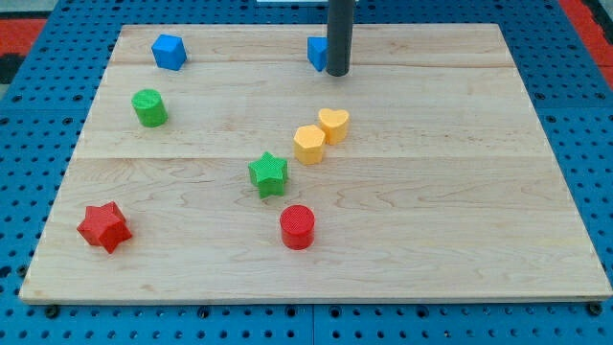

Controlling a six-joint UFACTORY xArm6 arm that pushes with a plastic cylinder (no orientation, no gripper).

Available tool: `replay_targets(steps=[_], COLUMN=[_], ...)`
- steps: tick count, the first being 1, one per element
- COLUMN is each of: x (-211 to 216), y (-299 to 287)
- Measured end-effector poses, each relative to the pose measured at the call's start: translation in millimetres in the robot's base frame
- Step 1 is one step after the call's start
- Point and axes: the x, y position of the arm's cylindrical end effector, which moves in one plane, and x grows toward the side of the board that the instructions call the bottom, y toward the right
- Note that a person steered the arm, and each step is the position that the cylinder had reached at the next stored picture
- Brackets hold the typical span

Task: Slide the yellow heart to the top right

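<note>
The yellow heart (333,125) lies near the middle of the wooden board (460,192), touching a yellow hexagon-like block (309,144) at its lower left. My tip (337,74) is above the heart toward the view's top, apart from it. The rod stands right next to a blue block (317,53) and partly hides it.
A blue block (169,51) sits at the top left and a green cylinder (149,107) below it. A green star (268,174) lies left of centre, a red cylinder (297,227) below it, and a red star (103,227) at the bottom left.
</note>
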Motion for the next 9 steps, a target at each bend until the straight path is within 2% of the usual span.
replay_targets(steps=[1,2,4,5,6,7,8,9], x=[0.6,25.4,14.4,36.9,99.6,123.8,76.5,42.1], y=[0.0,-2.2,-52.1,-71.4,-77.3,-7.0,33.3,42.1])
